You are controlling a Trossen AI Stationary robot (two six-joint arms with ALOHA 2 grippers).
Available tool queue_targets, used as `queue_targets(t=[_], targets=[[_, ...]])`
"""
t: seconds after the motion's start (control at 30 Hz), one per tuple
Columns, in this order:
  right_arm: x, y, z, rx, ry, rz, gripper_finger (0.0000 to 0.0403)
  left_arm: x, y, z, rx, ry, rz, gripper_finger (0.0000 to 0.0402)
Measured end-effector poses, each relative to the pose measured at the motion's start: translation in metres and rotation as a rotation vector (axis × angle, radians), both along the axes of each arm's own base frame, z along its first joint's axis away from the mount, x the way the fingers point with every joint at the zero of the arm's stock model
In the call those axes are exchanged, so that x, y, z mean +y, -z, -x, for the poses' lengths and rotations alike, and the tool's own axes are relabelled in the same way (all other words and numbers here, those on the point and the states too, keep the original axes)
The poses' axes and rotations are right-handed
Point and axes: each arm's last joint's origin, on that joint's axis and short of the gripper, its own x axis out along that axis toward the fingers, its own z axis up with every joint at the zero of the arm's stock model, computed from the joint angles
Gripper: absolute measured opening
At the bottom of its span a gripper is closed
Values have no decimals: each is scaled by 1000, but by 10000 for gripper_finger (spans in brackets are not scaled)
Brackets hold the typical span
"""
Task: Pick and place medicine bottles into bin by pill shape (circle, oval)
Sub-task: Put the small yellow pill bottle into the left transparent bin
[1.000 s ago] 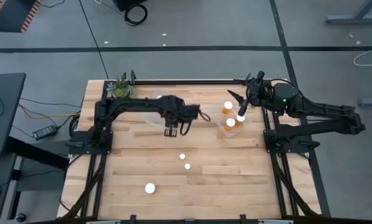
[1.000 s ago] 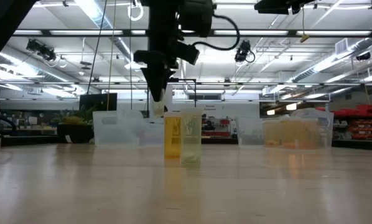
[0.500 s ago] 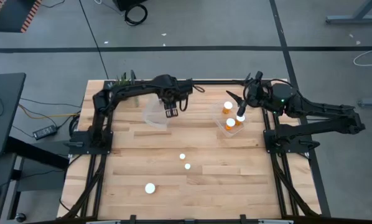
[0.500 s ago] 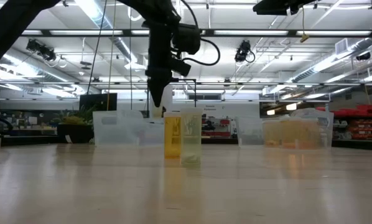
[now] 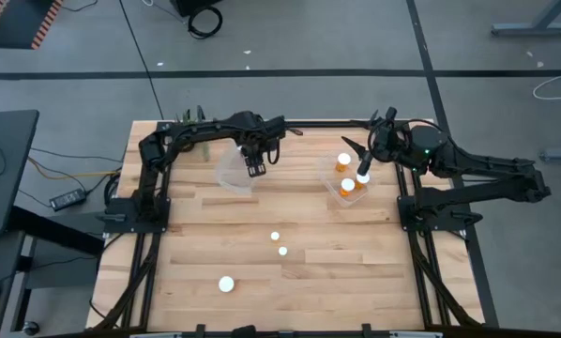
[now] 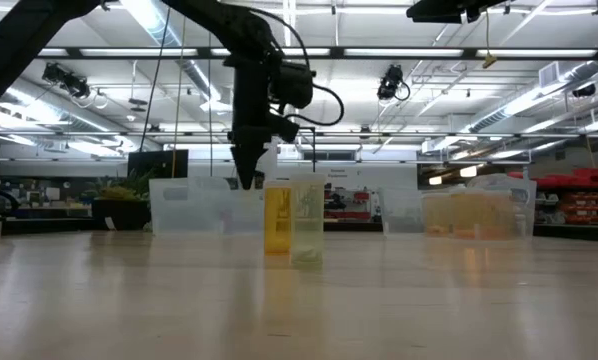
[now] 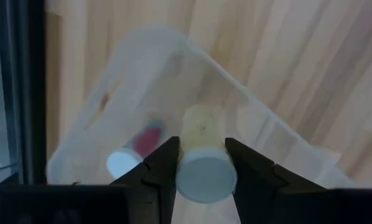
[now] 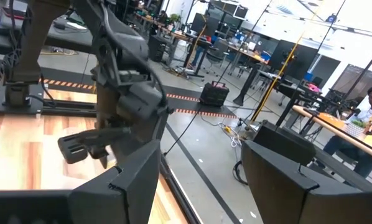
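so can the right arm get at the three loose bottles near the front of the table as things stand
Probably yes. The right gripper is open and empty, parked above the right bin, and bare table lies between it and the three loose bottles. The farthest looks like a long stretch.

Eight visible bottles [image 5: 226, 284], two bins [image 5: 232, 169].
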Motion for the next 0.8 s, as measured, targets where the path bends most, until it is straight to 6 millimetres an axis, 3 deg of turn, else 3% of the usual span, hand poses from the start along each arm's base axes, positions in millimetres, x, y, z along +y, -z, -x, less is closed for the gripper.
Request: queue_targets(t=[0.1, 0.47, 0.67, 0.8], targets=[[0, 0, 0, -1, -10, 0, 233, -2, 12, 4, 39, 30, 16, 129], [1, -1, 0, -11, -28, 1, 233, -2, 28, 6, -1, 30, 44, 150], [1, -1, 0, -11, -29, 1, 233, -2, 30, 6, -2, 28, 47, 141], [1, -1, 0, -11, -29, 2, 233, -2, 30, 6, 7, 25, 26, 164]])
